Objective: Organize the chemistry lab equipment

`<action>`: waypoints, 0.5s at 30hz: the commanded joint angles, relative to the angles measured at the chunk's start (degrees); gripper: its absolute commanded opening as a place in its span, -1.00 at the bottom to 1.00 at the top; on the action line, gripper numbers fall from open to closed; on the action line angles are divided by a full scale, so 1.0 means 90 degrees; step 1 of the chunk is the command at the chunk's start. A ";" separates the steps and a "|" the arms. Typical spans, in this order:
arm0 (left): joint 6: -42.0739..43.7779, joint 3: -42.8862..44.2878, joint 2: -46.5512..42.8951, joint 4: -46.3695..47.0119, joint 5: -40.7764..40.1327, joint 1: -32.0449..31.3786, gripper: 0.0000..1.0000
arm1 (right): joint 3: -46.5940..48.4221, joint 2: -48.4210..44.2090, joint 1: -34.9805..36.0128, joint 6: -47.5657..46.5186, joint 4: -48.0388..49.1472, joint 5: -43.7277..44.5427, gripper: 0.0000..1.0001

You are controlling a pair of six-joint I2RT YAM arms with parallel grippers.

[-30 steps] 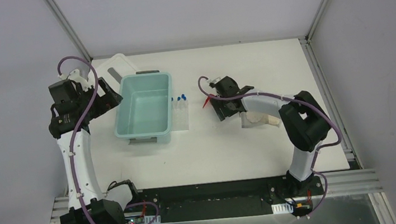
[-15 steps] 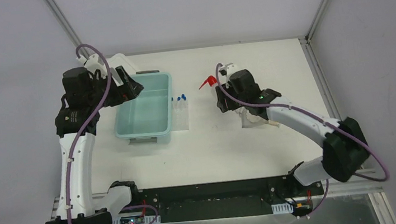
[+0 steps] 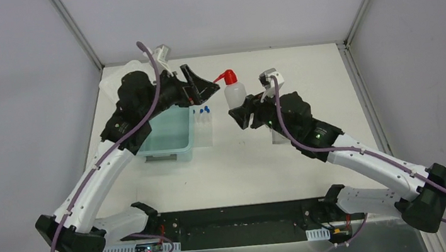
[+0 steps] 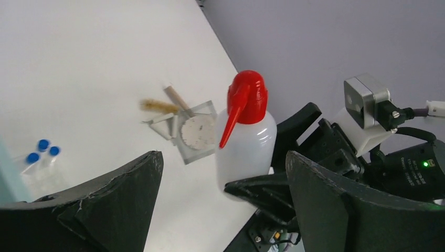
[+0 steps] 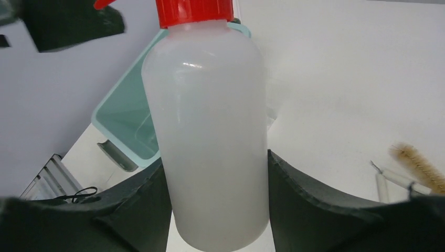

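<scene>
**Status.** The right gripper point(image 3: 240, 107) is clamped on the lower body of the squeeze bottle point(image 3: 235, 93). In the right wrist view one finger presses each side of the white wall. The bottle stands upright above the fingers and clear of the table point(image 3: 302, 66), with its red spout pointing away from the right fingers toward the left gripper point(image 3: 201, 81).

**Left gripper.** Its jaws are spread wide and hold nothing. In the left wrist view the bottle sits between and just beyond the two fingertips, not touching either one.

**Change in the last second.**
- The right gripper was low at the table with only the red spout showing beside it. It has since risen and carries the bottle well above the surface.
- The left gripper was out on the far side of the bin point(image 3: 172, 146). It has swung across the bin and now faces the bottle.

**Meaning for the task.** The pickup looks complete. Judging from the facing grippers, a handover from right to left is likely being set up, probably to reach the bin side. The left fingers would need to close on the body above the right fingers, below the red cap.

**Not yet handled.** The tubes point(image 4: 42, 149) in their clear bag lie below the left fingers. The container point(image 4: 197, 131) and brush point(image 4: 157, 106) lie behind and below the right fingers.
</scene>
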 commanded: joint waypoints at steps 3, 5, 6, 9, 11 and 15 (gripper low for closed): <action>-0.0550 -0.0362 0.0469 0.1755 -0.0390 -0.0787 0.80 | 0.0045 -0.0213 0.0511 0.0027 0.0643 0.0612 -0.05; -0.0547 -0.0362 0.0594 0.1791 -0.0545 -0.0943 0.81 | 0.0057 -0.0222 0.0597 -0.0013 0.0657 0.0684 -0.05; -0.0533 -0.0362 0.0640 0.1789 -0.0642 -0.1020 0.82 | 0.0049 -0.0242 0.0635 -0.0031 0.0675 0.0704 -0.05; -0.0492 -0.0352 0.0725 0.1788 -0.0893 -0.1194 0.82 | 0.0028 -0.0271 0.0713 -0.0042 0.0709 0.0744 -0.05; -0.0486 -0.0329 0.0784 0.1794 -0.0942 -0.1247 0.80 | 0.0019 -0.0280 0.0759 -0.0051 0.0727 0.0816 -0.05; -0.0577 -0.0293 0.0940 0.1794 -0.0792 -0.1315 0.76 | -0.0002 -0.0315 0.0818 -0.0051 0.0788 0.0986 -0.06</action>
